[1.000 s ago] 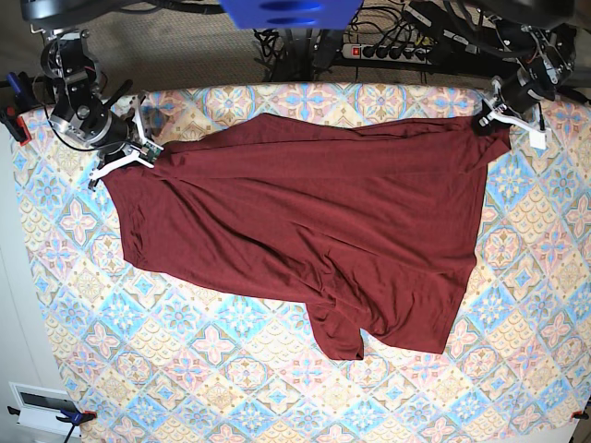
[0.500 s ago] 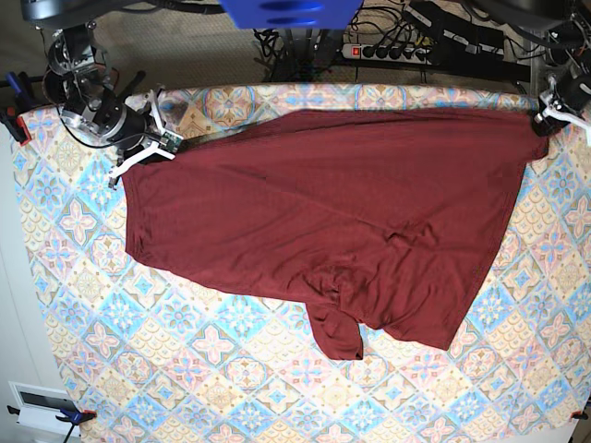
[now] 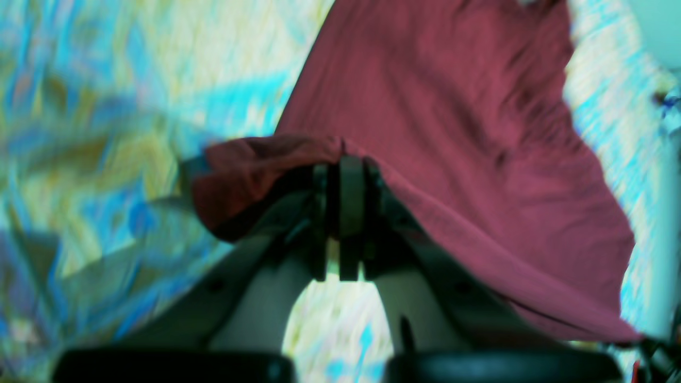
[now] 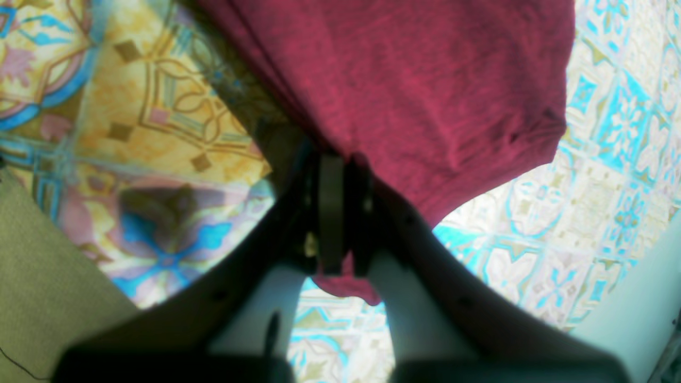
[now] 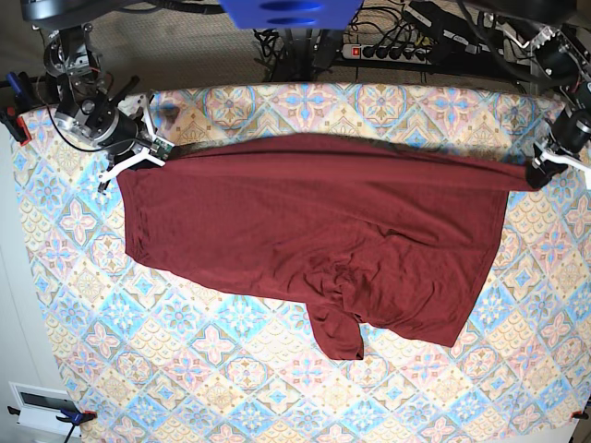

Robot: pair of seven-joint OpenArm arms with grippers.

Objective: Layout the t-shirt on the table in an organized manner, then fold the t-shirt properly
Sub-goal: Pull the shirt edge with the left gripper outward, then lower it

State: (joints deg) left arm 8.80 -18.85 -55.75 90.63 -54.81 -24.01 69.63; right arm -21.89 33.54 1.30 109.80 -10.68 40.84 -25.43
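The dark maroon t-shirt (image 5: 314,231) lies stretched across the patterned table (image 5: 212,369), its far edge pulled taut between both grippers. My left gripper (image 5: 538,170), at the right edge of the base view, is shut on one corner of the shirt (image 3: 479,133); its fingers (image 3: 340,213) pinch the hem. My right gripper (image 5: 148,155), at the far left, is shut on the other corner (image 4: 425,96), with a bit of cloth poking out below its fingers (image 4: 332,213). One sleeve (image 5: 340,334) lies bunched and folded at the shirt's near edge.
A power strip and cables (image 5: 388,48) run along the floor behind the table's far edge. Clamps (image 5: 13,120) hold the tablecloth at the left corners. A white box (image 5: 37,406) sits off the near left corner.
The left gripper has swung out to the right and then toward the near side, drawing the shirt's top edge straight. The right gripper shifted slightly. The shirt now spreads wider and flatter.
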